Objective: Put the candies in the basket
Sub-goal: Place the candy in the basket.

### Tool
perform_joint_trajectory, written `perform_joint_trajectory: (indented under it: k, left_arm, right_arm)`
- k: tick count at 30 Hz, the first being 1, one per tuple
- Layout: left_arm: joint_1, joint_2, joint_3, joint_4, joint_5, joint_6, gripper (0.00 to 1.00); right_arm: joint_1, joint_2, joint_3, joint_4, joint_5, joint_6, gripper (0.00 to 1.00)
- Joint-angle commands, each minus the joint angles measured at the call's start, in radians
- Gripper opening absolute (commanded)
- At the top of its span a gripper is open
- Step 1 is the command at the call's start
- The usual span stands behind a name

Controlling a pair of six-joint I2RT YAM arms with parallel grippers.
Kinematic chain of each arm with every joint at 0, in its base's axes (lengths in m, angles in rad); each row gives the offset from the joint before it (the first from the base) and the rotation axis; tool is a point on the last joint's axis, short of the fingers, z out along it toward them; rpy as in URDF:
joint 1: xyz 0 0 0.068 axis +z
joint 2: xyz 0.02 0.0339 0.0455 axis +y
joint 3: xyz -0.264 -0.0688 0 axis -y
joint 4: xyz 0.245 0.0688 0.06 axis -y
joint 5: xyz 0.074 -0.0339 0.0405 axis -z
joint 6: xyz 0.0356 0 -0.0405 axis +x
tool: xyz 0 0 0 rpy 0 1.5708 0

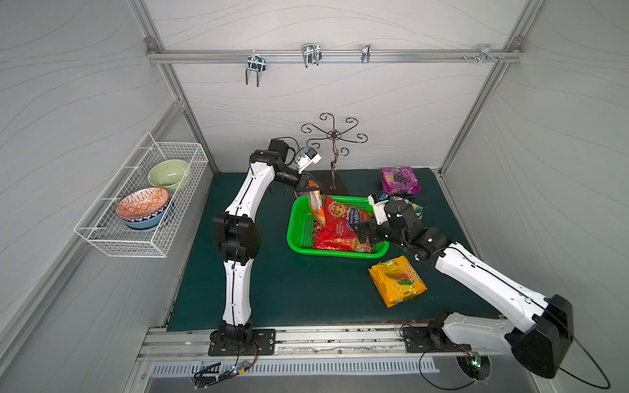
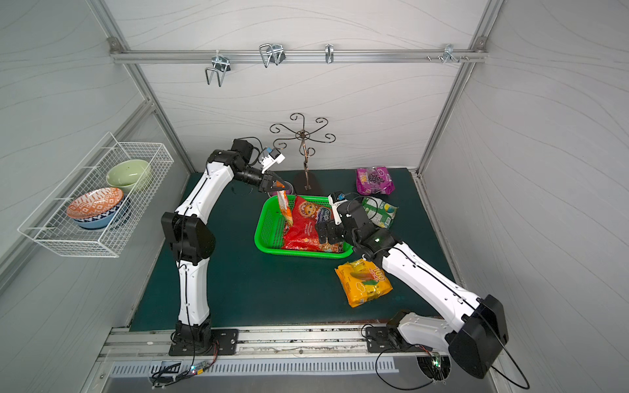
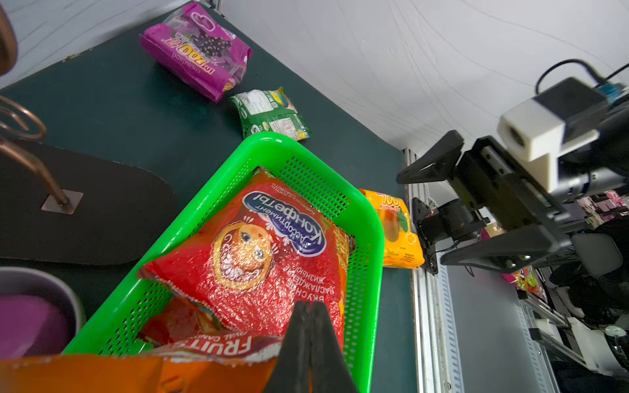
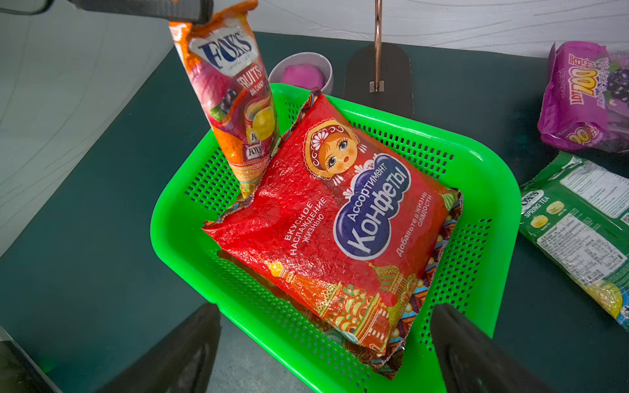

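Now we are dangling the orange bag (image 4: 235, 112) by its top seam, with the left jaws pinched fully closed on it. That way its lower end is hanging inside the basket (image 1: 299, 226), at the edge of the red bag (image 4: 340, 221) lying flat there. Our right jaws are hovering over the basket's near rim, spread wide and holding nothing, probably to stay clear. Outside the basket, the yellow bag (image 1: 396, 280) is lying just beside its near rim. The green bag (image 2: 379, 212) and purple bag (image 1: 399, 180) are waiting on the surface (image 1: 272, 289) past its far right corner.

White wavy walls (image 1: 323, 95), alu rail (image 1: 408, 56) w/ hooks (image 1: 311, 54), dk green mat (image 1: 289, 289), wire rack (image 1: 136, 245).
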Motion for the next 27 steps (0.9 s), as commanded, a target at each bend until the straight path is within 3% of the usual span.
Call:
perform_joint_trajectory:
  k: [1, 6, 11, 21, 27]
  left_arm:
    - [-0.029, -0.112, 0.069, -0.018, 0.083, -0.005, 0.00]
    - [-0.103, -0.124, 0.118, 0.012, 0.135, -0.070, 0.00]
    - [-0.169, -0.085, 0.170, 0.171, 0.121, -0.262, 0.00]
    - [-0.293, 0.135, 0.298, 0.435, -0.067, -0.451, 0.00]
    - [-0.399, 0.256, 0.389, 0.488, -0.180, -0.435, 0.00]
  right_arm:
    - [-0.006, 0.019, 0.020, 0.013, -0.018, 0.008, 0.99]
    - [-0.030, 0.018, 0.048, -0.008, 0.021, 0.104, 0.99]
    - [-0.069, -0.042, 0.042, -0.052, 0.109, 0.098, 0.99]
    - [-0.250, -0.205, -0.019, -0.142, 0.064, 0.120, 0.99]
    - [-0.282, -0.287, -0.076, -0.162, 0.055, 0.137, 0.99]
